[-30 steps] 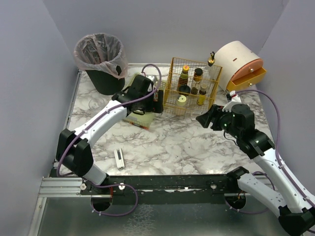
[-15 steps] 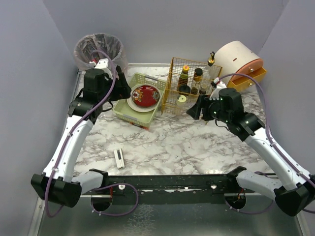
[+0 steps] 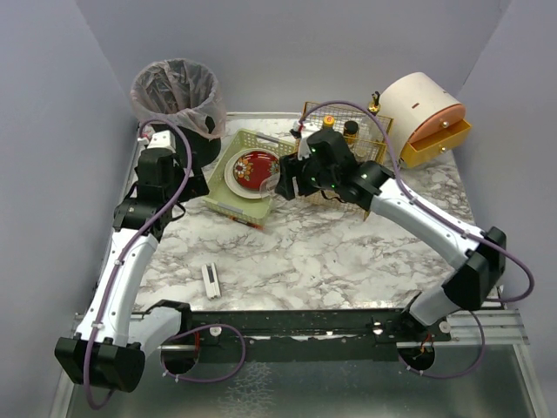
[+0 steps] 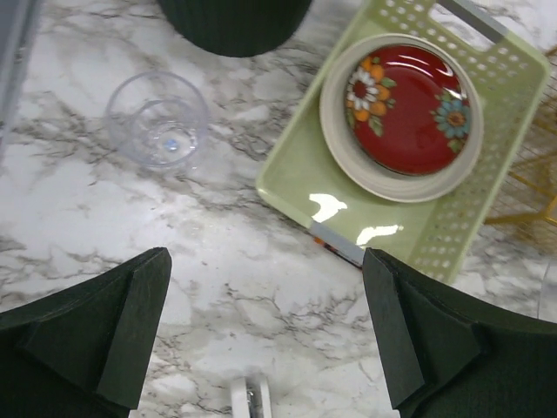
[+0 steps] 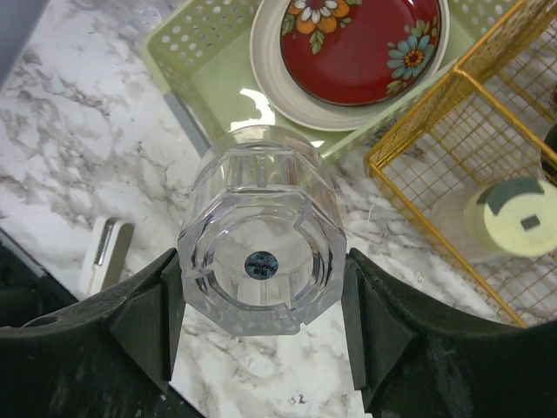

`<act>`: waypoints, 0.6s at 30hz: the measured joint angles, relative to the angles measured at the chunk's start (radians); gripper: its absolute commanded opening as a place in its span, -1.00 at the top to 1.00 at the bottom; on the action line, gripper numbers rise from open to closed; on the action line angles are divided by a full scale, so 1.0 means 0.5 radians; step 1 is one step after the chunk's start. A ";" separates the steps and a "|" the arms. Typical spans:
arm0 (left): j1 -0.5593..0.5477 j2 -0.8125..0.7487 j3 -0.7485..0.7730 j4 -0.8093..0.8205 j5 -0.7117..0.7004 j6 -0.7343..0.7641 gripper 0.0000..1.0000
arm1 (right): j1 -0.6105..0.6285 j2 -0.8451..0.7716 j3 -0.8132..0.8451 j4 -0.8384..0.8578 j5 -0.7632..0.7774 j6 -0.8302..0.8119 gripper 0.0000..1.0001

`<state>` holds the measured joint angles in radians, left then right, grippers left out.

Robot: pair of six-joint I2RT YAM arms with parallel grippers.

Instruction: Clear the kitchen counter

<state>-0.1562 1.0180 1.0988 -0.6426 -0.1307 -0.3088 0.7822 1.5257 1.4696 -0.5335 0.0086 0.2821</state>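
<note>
Kitchen counter beneath — left jaws wide apart, right jaws tight around clear glass.

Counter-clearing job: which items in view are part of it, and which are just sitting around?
Likely in the job:
- kitchen counter
- clear glass in the right fingers
- second glass loose on the marble
- small white item near the front edge
- green tray holding plates

Probably just standing by:
- lined bin
- yellow wire basket
- round wooden drawer box
</note>
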 measured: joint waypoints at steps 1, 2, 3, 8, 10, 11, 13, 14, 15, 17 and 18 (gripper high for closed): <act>0.009 -0.012 -0.014 -0.014 -0.048 -0.005 -0.98 | 0.001 0.024 0.016 0.001 0.003 -0.010 0.99; 0.020 -0.027 -0.034 -0.021 -0.120 -0.010 -0.98 | 0.007 0.096 0.075 -0.026 0.005 -0.044 0.99; 0.027 -0.037 -0.051 -0.027 -0.170 -0.012 -0.98 | 0.009 0.170 0.143 -0.055 0.008 -0.077 0.99; 0.051 -0.104 -0.177 -0.064 -0.419 -0.028 -0.98 | 0.020 0.545 0.495 -0.108 0.024 -0.256 0.99; 0.051 -0.138 -0.217 -0.067 -0.490 -0.040 -0.98 | 0.023 0.669 0.613 -0.130 0.024 -0.323 0.99; 0.050 -0.163 -0.239 -0.069 -0.528 -0.048 -0.98 | 0.025 0.724 0.667 -0.144 0.024 -0.352 0.99; 0.051 -0.201 -0.266 -0.067 -0.584 -0.057 -0.98 | 0.028 0.831 0.784 -0.185 0.024 -0.407 0.99; 0.051 -0.217 -0.274 -0.069 -0.610 -0.060 -0.98 | 0.030 0.884 0.845 -0.211 0.024 -0.428 0.99; 0.051 -0.233 -0.283 -0.065 -0.627 -0.063 -0.98 | 0.031 0.935 0.908 -0.235 0.023 -0.453 0.99; 0.051 -0.257 -0.298 -0.066 -0.662 -0.066 -0.98 | 0.033 1.025 1.019 -0.270 0.021 -0.505 0.99; 0.052 -0.264 -0.301 -0.066 -0.674 -0.067 -0.98 | 0.034 1.067 1.073 -0.294 0.021 -0.529 0.99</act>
<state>-0.1303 0.8860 0.9482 -0.6754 -0.4675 -0.3424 0.7994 2.0594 2.0064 -0.6804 0.0189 0.0174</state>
